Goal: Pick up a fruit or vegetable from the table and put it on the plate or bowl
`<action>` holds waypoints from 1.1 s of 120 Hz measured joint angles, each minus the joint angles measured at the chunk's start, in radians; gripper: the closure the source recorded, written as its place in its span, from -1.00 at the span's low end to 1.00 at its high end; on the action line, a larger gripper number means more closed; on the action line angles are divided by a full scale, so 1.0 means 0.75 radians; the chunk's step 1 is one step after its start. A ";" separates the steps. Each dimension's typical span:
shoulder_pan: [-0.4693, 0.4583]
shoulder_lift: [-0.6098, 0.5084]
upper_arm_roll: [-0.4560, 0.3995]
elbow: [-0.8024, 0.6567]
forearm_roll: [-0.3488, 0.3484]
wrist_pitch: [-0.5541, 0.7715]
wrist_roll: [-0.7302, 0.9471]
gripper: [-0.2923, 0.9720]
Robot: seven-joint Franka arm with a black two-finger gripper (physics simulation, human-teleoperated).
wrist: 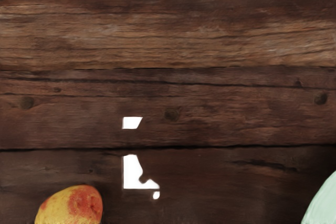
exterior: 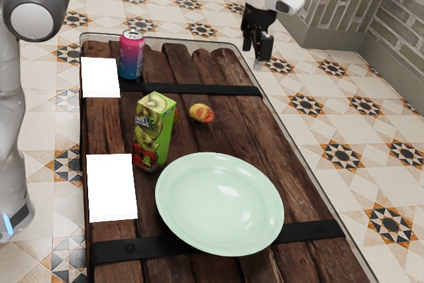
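A small yellow-red fruit point(exterior: 201, 113) lies on the dark wooden table point(exterior: 238, 124), just right of a juice carton in the exterior view. The same fruit point(wrist: 70, 205) shows in the wrist view beside bare planks. A pale green plate point(exterior: 219, 203) sits near the table's front, its rim point(wrist: 324, 203) just visible in the wrist view. My black gripper point(exterior: 260, 54) hangs well above the table's far right part, up and to the right of the fruit. Its fingers stand slightly apart with nothing between them.
A green juice carton point(exterior: 154, 132) stands upright to the left of the fruit. A pink and blue can point(exterior: 131, 55) stands at the far left end. Two patches of bright light lie along the table's left side. Black straps point(exterior: 199, 89) cross the planks.
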 joint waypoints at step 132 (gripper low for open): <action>0.015 -0.537 0.154 -1.022 0.206 0.213 0.465 -0.53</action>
